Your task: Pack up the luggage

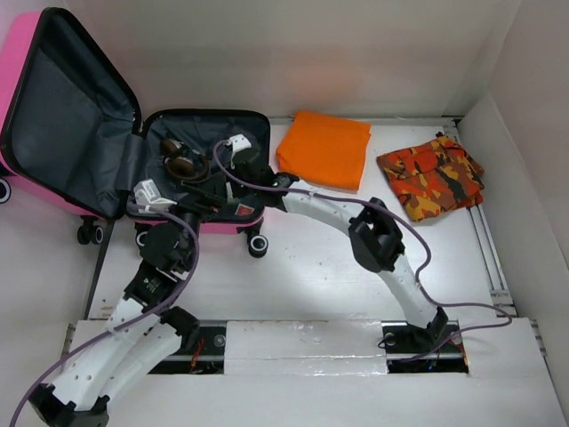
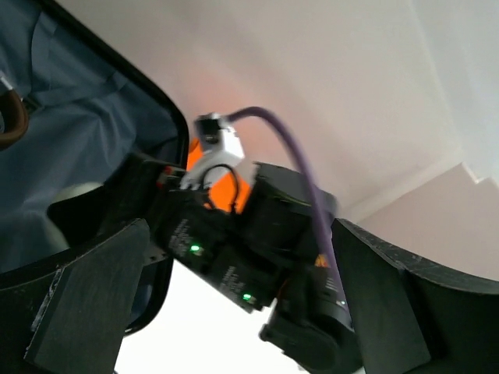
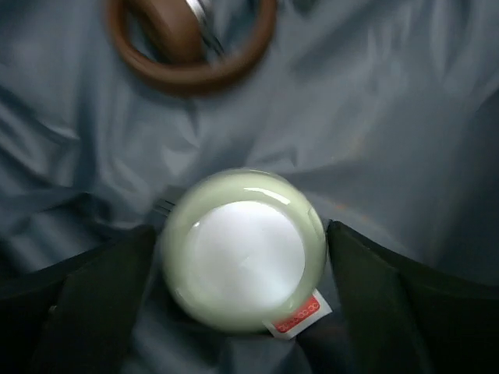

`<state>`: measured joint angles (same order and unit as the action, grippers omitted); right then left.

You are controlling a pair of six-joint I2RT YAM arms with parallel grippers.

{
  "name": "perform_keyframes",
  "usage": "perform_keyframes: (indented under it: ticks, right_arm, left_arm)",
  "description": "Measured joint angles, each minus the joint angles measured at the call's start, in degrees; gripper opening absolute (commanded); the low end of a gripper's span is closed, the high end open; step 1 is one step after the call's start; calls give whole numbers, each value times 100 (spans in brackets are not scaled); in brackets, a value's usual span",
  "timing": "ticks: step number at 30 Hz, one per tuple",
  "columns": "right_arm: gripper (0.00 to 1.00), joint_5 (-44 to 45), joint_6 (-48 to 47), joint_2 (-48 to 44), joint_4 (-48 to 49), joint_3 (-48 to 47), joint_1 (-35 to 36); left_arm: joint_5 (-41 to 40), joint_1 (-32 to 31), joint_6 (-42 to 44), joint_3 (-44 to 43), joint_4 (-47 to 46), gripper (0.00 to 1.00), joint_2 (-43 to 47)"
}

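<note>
Right wrist view: a pale jar [image 3: 243, 251] in the luggage [image 3: 390, 117] is flanked by the right gripper [image 3: 240, 230], grip unclear; the left gripper [image 2: 242, 226] is spread empty

The luggage [image 1: 62, 116] is running off the top view's left edge, and the left arm [image 1: 133, 331] and right arm [image 1: 322, 210] are covering much of its lower shell. At the right wrist, a blurred pale round container [image 3: 243, 261] is sitting between the fingers of the right gripper [image 3: 240, 245], contact unclear. Brown headphones [image 3: 191, 48] are being cropped above.
</note>
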<state>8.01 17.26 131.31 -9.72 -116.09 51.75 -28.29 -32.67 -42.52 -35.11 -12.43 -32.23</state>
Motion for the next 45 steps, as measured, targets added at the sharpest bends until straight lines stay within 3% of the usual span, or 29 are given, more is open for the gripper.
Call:
perform_keyframes:
  ticks: [5,9,12,13,16,17,22,26,27,30,34,40,45]
  right_arm:
    - [100,-37,-13,160,-378,-87,-44]
    - [93,55,-31,-697,-367,407,-216]
    - [72,267,-11,-1895,-236,1298,-568]
    - [42,363,20,-2337,-142,1676,-756]
    - [4,625,221,-3659,122,2955,-1462]
    - [1,697,273,-4000,256,3375,-1694]
    - [4,984,610,-5593,669,5998,-2330]
    - [18,879,721,-6225,636,7208,-2334]
    - [26,861,745,-6395,660,7412,-2358]
    - [38,769,804,-6870,763,7775,-2441]
    - [41,632,844,-7138,1005,7871,-2581]
    - [41,385,901,-7152,1276,7965,-2699]
    - [42,245,935,-7152,1325,8021,-2750]
  left_arm:
    - [109,-2,57,-2,144,100,-136]
    - [332,0,186,-33,63,100,-404]
    - [745,0,323,-197,-173,97,-966]
    - [922,-2,382,-282,-271,94,-1257]
    - [1316,-63,708,-817,-365,93,-2369]
    - [1390,-122,855,-1147,-308,93,-2844]
    - [1707,-358,1803,-3268,221,79,-5421]
    - [1775,-387,2614,-4369,737,76,-6835]
    - [1777,-387,2789,-4623,863,76,-7158]
    - [1775,-387,3237,-5508,1360,74,-8048]
    - [1585,-387,3587,-6188,1816,69,-8824]
    - [1320,-387,3799,-6339,2282,63,-9339]
    - [1281,-385,3799,-6328,2409,52,-9438]
